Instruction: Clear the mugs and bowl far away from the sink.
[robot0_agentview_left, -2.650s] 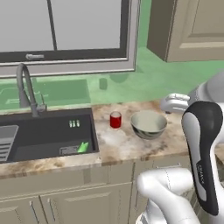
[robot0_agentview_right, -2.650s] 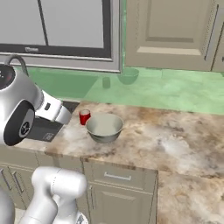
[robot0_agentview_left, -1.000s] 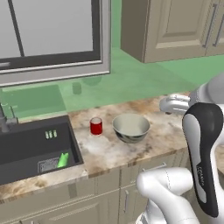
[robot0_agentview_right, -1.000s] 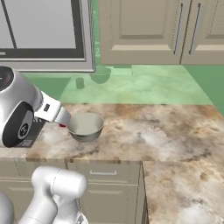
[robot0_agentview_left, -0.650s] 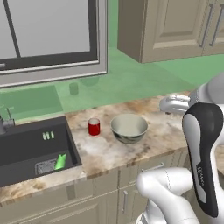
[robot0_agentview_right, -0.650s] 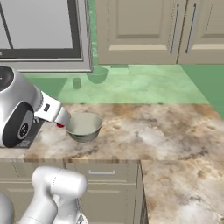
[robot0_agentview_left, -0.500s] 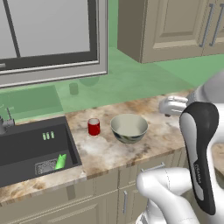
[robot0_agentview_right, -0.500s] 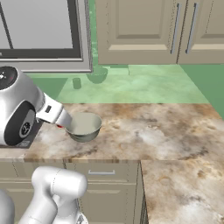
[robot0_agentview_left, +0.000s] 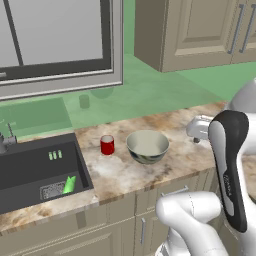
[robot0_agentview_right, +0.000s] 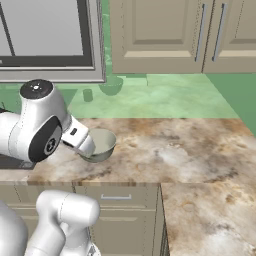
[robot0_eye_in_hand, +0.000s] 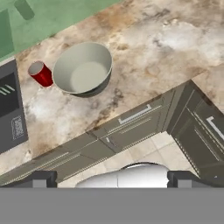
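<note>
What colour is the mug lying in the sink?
Bright green: the mug lies in the dark sink; the left base view shows it best.

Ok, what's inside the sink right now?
In the sink lies a green mug on its side near the right wall. The basin's left end is cut off by the frame.

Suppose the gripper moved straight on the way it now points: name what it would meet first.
Probably the counter edge or the drawer front just below the bowl. The open gripper faces that area, though depth is unclear.

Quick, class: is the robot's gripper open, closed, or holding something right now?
Gripper: open, fingers wide apart, holding nothing, high above the bowl and red mug.
</note>
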